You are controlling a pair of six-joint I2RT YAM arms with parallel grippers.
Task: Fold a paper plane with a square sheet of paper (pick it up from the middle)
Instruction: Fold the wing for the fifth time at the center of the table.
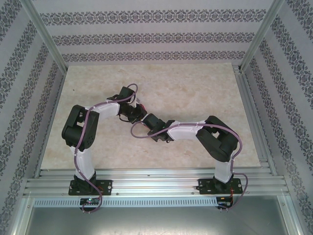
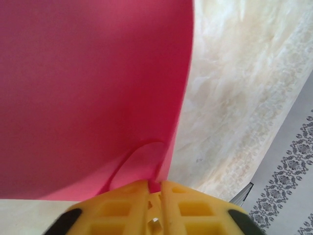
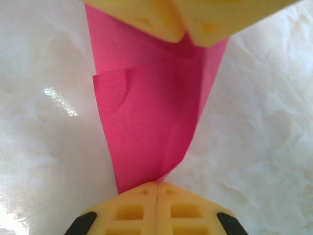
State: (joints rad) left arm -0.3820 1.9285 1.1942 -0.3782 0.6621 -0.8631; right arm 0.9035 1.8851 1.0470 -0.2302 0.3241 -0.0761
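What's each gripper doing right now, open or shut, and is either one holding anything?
Left gripper: closed, pinching the pink paper.
Right gripper: closed, pinching the same pink paper at the opposite end.

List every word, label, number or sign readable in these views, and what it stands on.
None can be read. The sheet of paper is plain pink, the left claw and right claw carry no marking, the table has no print, and the wallpaper bands are ornament, not letters.
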